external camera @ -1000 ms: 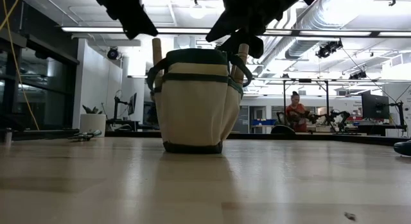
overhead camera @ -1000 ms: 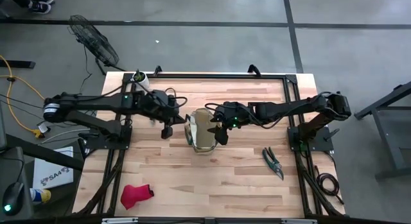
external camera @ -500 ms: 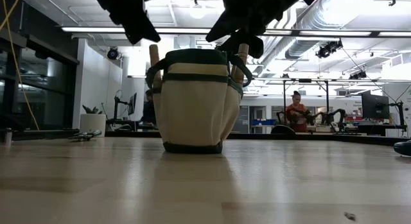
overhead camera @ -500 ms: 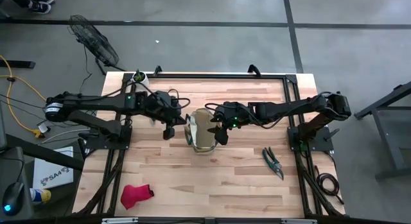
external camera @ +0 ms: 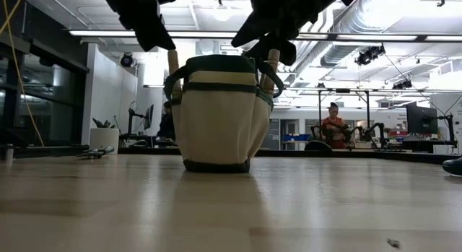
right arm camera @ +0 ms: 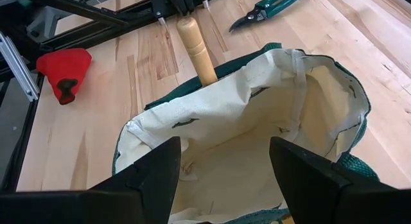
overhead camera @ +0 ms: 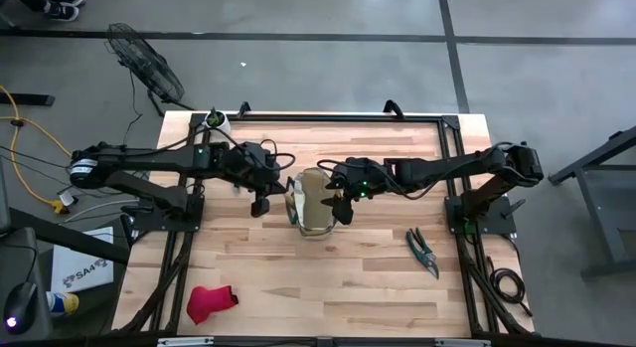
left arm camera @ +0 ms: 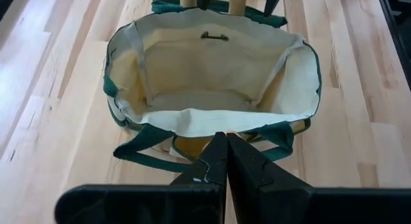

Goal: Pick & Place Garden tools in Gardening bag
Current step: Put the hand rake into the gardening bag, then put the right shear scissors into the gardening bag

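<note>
High: gardening bag (overhead camera: 314, 201) is seen mid-table between left gripper (overhead camera: 258, 202) and right gripper (overhead camera: 343, 209); a snag on the rim could tip it.

Low: bag stands upright, wooden handles poking out.

Left wrist: fingers (left arm camera: 212, 169) pressed together, nothing held, just beside a green loop handle (left arm camera: 151, 135).

Right wrist: fingers (right arm camera: 160, 169) spread wide over the open mouth; red glove (right arm camera: 63, 71) and shears (right arm camera: 266, 7) remain outside.
</note>
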You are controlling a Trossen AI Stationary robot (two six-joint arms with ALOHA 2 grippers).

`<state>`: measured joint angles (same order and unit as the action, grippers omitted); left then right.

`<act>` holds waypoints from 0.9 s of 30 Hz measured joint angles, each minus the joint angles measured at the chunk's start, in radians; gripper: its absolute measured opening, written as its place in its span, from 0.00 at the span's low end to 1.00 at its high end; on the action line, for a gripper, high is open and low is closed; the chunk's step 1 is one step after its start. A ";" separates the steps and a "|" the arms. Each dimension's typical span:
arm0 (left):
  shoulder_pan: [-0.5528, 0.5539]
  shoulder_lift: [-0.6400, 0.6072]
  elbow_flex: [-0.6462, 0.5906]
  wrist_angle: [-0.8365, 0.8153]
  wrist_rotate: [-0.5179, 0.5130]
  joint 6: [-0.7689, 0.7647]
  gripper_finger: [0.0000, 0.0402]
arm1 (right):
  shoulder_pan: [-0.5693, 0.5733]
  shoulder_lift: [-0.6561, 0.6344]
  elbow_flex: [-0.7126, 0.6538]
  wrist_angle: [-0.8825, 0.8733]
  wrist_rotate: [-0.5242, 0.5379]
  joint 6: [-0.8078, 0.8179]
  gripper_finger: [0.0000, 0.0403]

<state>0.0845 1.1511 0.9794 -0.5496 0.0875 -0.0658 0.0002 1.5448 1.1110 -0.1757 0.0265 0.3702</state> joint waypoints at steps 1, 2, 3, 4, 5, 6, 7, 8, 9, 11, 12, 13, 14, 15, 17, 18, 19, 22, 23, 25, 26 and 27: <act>0.000 0.005 0.000 0.004 0.000 0.000 0.00 | 0.000 0.000 0.000 0.000 0.000 0.000 0.57; 0.000 0.011 0.000 0.008 0.000 0.000 0.00 | 0.000 0.000 0.000 0.000 0.000 0.000 0.57; 0.000 0.015 0.000 0.007 0.001 0.000 0.00 | 0.000 0.000 0.000 0.000 0.000 0.000 0.57; 0.000 0.017 0.000 0.001 0.002 0.000 0.00 | 0.000 0.000 0.000 0.000 0.000 0.000 0.57; 0.000 0.022 0.000 0.002 0.003 0.000 0.00 | 0.000 0.000 0.000 0.000 0.000 0.000 0.57; 0.000 0.032 0.001 0.010 0.002 0.000 0.00 | 0.000 0.000 0.000 0.001 0.000 0.000 0.57; 0.000 0.038 0.002 0.013 0.003 0.000 0.00 | 0.000 0.000 0.000 0.002 0.000 0.000 0.57; 0.000 0.042 0.002 0.007 0.002 0.000 0.00 | 0.000 0.000 0.000 0.002 0.000 0.000 0.57; 0.000 0.044 0.001 0.001 0.000 0.000 0.00 | 0.000 0.000 0.000 0.004 -0.001 0.000 0.57; 0.000 0.054 0.002 0.021 -0.007 0.000 0.00 | 0.000 -0.001 0.000 0.009 -0.002 0.000 0.57; 0.000 0.057 0.002 0.025 -0.011 -0.001 0.00 | 0.000 -0.004 0.000 0.009 -0.002 0.000 0.57; 0.000 0.057 0.001 0.024 -0.011 -0.002 0.00 | 0.000 -0.005 0.000 0.012 -0.002 0.000 0.57; 0.000 0.057 0.001 0.026 -0.011 -0.003 0.00 | 0.000 -0.009 0.000 0.016 -0.002 0.000 0.57; 0.000 0.062 0.001 0.034 -0.011 -0.003 0.00 | 0.000 -0.016 0.000 0.014 -0.001 0.000 0.57; 0.000 0.067 0.002 0.036 -0.012 -0.009 0.00 | 0.000 -0.030 0.000 0.022 0.001 0.000 0.57; 0.000 0.067 0.002 0.034 -0.015 -0.012 0.00 | 0.000 -0.037 0.000 0.024 0.001 0.000 0.57; 0.000 0.065 0.002 0.037 -0.017 -0.016 0.00 | 0.000 -0.043 0.000 0.027 0.002 0.000 0.57; 0.000 0.050 -0.001 0.045 -0.012 -0.027 0.00 | 0.000 -0.064 0.000 0.033 0.013 0.000 0.57; 0.000 0.039 -0.002 0.046 -0.013 -0.031 0.00 | 0.003 -0.073 0.000 0.033 0.022 0.000 0.57; 0.000 0.016 -0.001 0.051 -0.016 -0.036 0.00 | 0.009 -0.090 0.000 0.035 0.043 -0.001 0.57; 0.000 0.006 -0.001 0.048 -0.019 -0.037 0.00 | 0.013 -0.100 0.000 0.033 0.054 -0.003 0.57; 0.000 -0.004 -0.001 0.049 -0.024 -0.037 0.00 | 0.017 -0.110 0.000 0.029 0.064 -0.004 0.57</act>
<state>0.0848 1.1472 0.9783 -0.5011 0.0640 -0.1024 0.0169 1.4343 1.1114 -0.1467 0.0908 0.3666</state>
